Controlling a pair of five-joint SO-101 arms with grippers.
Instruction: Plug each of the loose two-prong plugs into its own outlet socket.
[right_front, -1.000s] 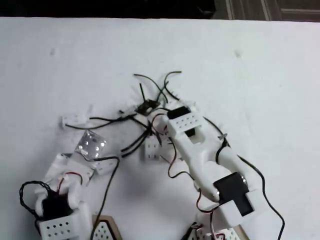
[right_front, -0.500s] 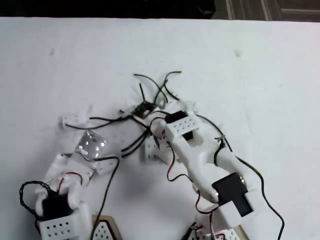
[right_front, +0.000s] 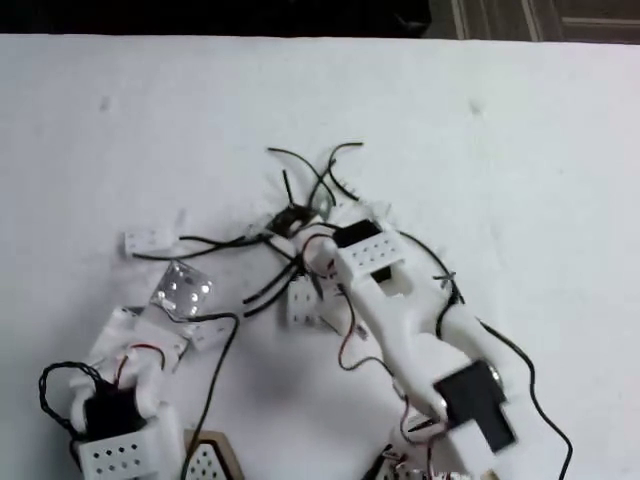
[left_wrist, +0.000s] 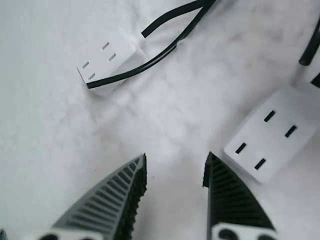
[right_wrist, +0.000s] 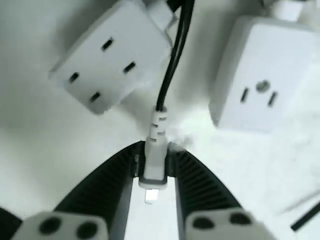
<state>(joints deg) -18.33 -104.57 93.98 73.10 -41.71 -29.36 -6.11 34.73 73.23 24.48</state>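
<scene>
Across white tabletop (right_front: 520, 150), white right arm (right_front: 400, 310) has drawn back near-right, wrist nudged right; left gripper (left_wrist: 175, 167) unmoved, fingers apart; right gripper (right_wrist: 156, 150) by white four-slot outlet block (right_wrist: 107, 60), fingers clamped on white two-prong plug (right_wrist: 158, 131). Cord end leads, so prob. not lined up yet.

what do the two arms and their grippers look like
Both the left arm and right arm are white plastic with black motor blocks, perforated plates and thin red and black cables. The left gripper and right gripper have dark, ribbed, pointed fingers.
</scene>
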